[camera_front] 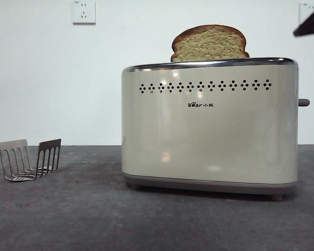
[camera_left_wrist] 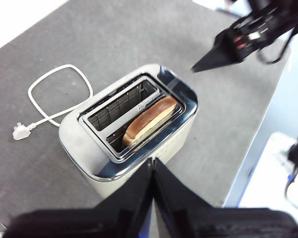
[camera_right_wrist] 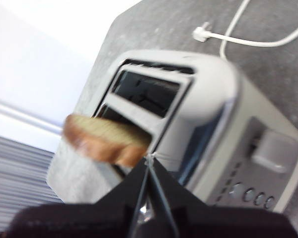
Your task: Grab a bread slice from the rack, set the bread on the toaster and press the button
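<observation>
The toaster (camera_front: pixel 209 125) is seen upright on the table (camera_front: pixel 68 219). The slice of bread (camera_front: pixel 209 43) is lodged in one slot, its domed top protruding. The rack (camera_front: pixel 29 159) is left apart. The left gripper (camera_left_wrist: pixel 153 161) and the right gripper (camera_right_wrist: pixel 149 159) are pressed closed, holding nothing.

Toaster (camera_front: pixel 209 136): glossy smooth cream body, mirror chrome top rim, matt grey base. Slice of bread (camera_front: pixel 209 44): rough, porous, speckled crumb, brown crust. Rack (camera_front: pixel 29 159): thin grey sheet metal, dull sheen. Table (camera_front: pixel 68 219): matt, mottled dark grey. Cable (camera_left_wrist: pixel 49 94): smooth white plastic.
</observation>
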You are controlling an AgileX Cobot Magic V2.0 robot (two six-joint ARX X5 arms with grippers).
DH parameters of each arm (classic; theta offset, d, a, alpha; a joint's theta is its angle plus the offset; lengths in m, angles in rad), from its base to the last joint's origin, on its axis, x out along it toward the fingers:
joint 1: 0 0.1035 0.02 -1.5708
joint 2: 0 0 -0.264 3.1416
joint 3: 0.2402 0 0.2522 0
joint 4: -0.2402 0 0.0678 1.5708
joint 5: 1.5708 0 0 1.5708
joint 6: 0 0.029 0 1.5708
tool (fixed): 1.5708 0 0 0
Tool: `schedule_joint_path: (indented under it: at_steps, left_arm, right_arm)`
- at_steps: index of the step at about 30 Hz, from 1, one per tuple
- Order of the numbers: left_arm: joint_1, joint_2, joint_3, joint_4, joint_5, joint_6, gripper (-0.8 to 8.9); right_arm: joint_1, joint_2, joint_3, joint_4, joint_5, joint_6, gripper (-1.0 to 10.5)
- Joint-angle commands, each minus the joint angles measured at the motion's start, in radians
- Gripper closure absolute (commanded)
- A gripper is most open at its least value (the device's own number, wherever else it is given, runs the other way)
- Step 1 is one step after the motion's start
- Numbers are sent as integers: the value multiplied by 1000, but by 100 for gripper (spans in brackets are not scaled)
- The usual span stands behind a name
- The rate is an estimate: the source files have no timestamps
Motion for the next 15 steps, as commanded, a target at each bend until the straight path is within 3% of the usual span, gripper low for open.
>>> schedule_joint_path:
  at_steps: [1, 6, 15]
  left_arm:
    - [2, -26, -5, -1, 5, -52, 822]
    - [2, -88, -61, -1, 5, -68, 822]
    - [2, -256, -335, -1, 5, -105, 822]
  right_arm:
    - [-7, 67, 2, 16, -13, 43, 954]
    - [-6, 166, 2, 23, -14, 30, 954]
    - [-7, 225, 2, 95, -8, 31, 953]
